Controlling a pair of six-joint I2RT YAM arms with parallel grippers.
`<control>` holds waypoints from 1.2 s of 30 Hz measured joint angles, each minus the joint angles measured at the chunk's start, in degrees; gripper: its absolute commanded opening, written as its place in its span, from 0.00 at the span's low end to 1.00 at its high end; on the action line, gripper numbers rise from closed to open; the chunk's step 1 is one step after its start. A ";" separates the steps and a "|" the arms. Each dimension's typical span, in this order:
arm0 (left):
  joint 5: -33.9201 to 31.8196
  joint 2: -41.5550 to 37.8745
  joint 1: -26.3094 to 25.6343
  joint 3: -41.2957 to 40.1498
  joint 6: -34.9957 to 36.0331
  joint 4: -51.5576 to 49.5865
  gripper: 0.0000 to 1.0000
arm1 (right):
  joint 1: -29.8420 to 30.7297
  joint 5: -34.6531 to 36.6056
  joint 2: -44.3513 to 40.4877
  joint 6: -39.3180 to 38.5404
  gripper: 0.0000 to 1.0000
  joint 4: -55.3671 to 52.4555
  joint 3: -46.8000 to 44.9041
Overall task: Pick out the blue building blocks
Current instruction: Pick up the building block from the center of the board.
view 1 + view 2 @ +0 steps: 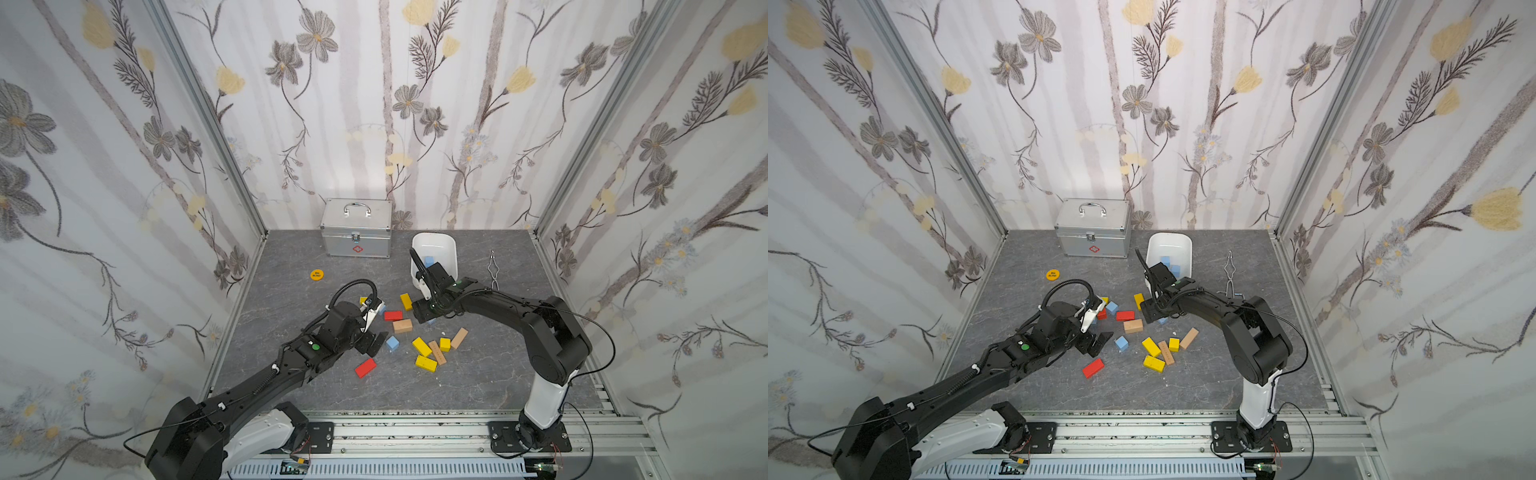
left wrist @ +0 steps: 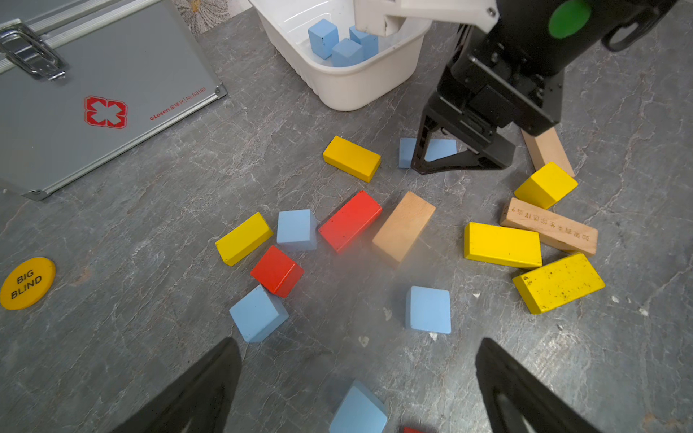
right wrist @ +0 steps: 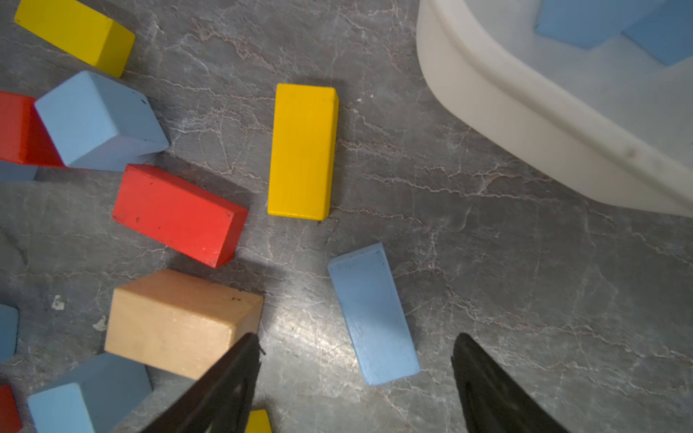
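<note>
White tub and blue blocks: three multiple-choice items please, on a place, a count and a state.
1. The long blue brick lies: A in the white tub; B on the table between the right end effector's jaws; C on the case.
2. The tub's blue blocks number: A three; B one; C six.
3. The left end effector is: A shut on a red block; B shut on a cube; C open.
B: the right wrist view shows it. A: three show there. C: its jaws stand wide apart.
</note>
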 measured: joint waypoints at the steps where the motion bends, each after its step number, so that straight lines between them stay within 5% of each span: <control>1: -0.02 0.07 0.00 -0.09 0.00 -0.02 1.00 | -0.07 0.00 0.44 -0.11 0.80 -0.22 0.26; 16: -0.83 0.96 0.07 -0.13 0.24 0.37 1.00 | -1.51 0.44 5.03 -1.03 0.70 -1.75 2.47; 36: -1.05 1.38 0.07 -0.11 0.26 0.42 1.00 | -1.66 2.01 7.96 -1.46 0.45 -4.17 5.27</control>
